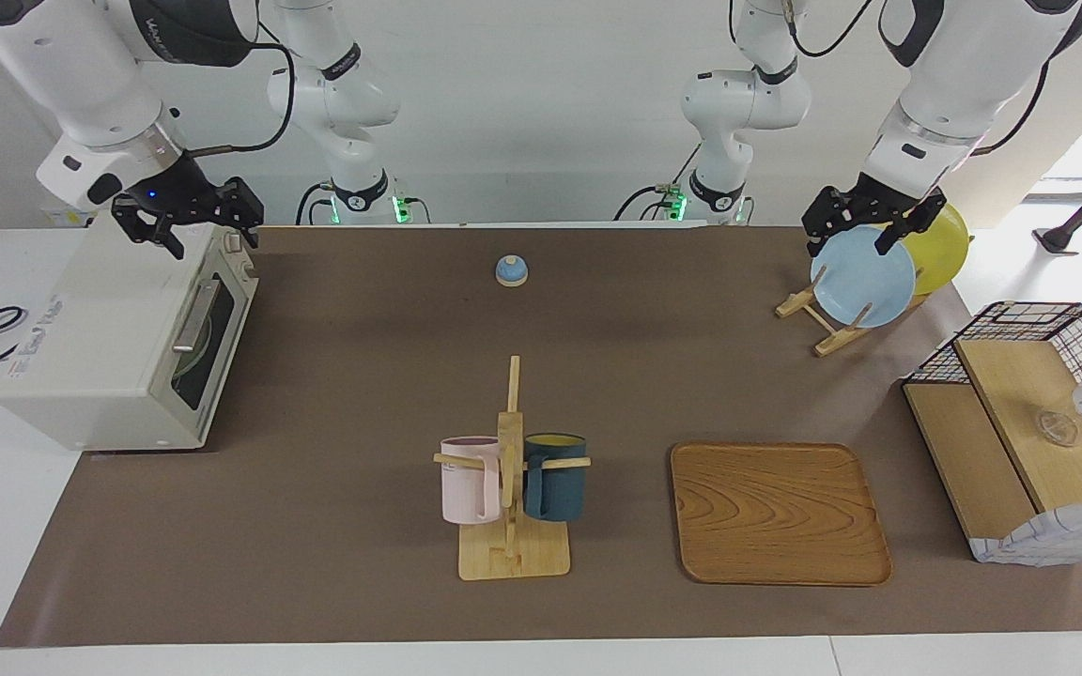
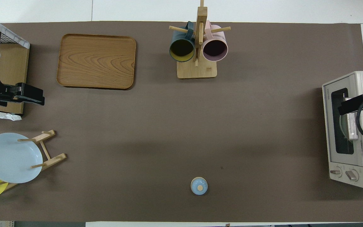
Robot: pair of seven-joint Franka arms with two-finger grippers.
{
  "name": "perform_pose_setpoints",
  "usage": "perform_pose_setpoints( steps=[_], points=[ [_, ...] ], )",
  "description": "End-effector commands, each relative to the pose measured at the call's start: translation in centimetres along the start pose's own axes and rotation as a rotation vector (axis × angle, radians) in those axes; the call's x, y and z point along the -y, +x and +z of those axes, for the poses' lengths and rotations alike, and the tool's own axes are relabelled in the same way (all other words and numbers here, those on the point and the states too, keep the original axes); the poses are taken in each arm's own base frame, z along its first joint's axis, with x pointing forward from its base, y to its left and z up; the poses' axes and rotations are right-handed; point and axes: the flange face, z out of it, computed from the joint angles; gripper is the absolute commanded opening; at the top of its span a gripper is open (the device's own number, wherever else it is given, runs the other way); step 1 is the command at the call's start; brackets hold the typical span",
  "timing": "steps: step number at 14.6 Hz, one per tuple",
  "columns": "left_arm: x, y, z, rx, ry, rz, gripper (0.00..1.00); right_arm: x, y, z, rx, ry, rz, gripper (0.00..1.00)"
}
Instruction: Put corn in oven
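Observation:
The off-white oven (image 1: 100, 366) stands at the right arm's end of the table, its dark glass door shut; it also shows in the overhead view (image 2: 358, 176). No corn shows in either view. My right gripper (image 1: 192, 223) hangs open and empty over the oven's top, at the door edge, and shows in the overhead view (image 2: 356, 104) over the glass. My left gripper (image 1: 865, 225) hangs open and empty near the plate rack at the left arm's end, and shows in the overhead view (image 2: 27, 94).
A light blue plate (image 1: 860, 282) and a yellow plate (image 1: 940, 249) stand in a wooden rack. A wire-and-wood basket (image 1: 1029, 422), a wooden tray (image 1: 776, 512), a mug stand (image 1: 511, 554) with a pink and a dark blue mug, and a small blue knobbed lid (image 1: 511, 270) are on the mat.

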Motion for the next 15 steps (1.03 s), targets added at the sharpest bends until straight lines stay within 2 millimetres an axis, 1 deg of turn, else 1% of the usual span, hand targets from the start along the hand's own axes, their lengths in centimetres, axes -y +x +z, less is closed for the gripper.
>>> perform_pose_setpoints(
  steps=[1,4,5,7,10,12,15],
  points=[
    [0.4,-0.8,-0.1,0.006,-0.016,0.001,1.0,0.2,0.2,0.0,0.012,0.028,0.016,1.0],
    [0.5,-0.8,-0.1,0.006,-0.015,0.0,1.0,0.1,0.2,-0.1,0.004,0.025,0.019,1.0],
    [0.4,-0.9,-0.1,0.006,-0.015,0.001,1.0,1.2,0.3,-0.1,0.009,0.013,-0.001,1.0],
    [0.5,-0.9,-0.1,0.006,-0.015,0.0,1.0,0.7,0.2,-0.2,0.006,0.009,0.009,1.0],
    [0.4,-0.8,0.0,0.008,-0.016,0.0,1.0,1.0,0.0,-0.4,0.001,0.008,0.045,1.0],
    [0.4,-0.9,-0.1,0.006,-0.015,0.001,1.0,1.1,0.3,-0.3,0.003,0.008,0.052,1.0],
    [0.5,-0.8,-0.1,0.006,-0.015,0.0,1.0,0.7,0.4,-0.1,0.002,0.018,0.058,1.0]
  ],
)
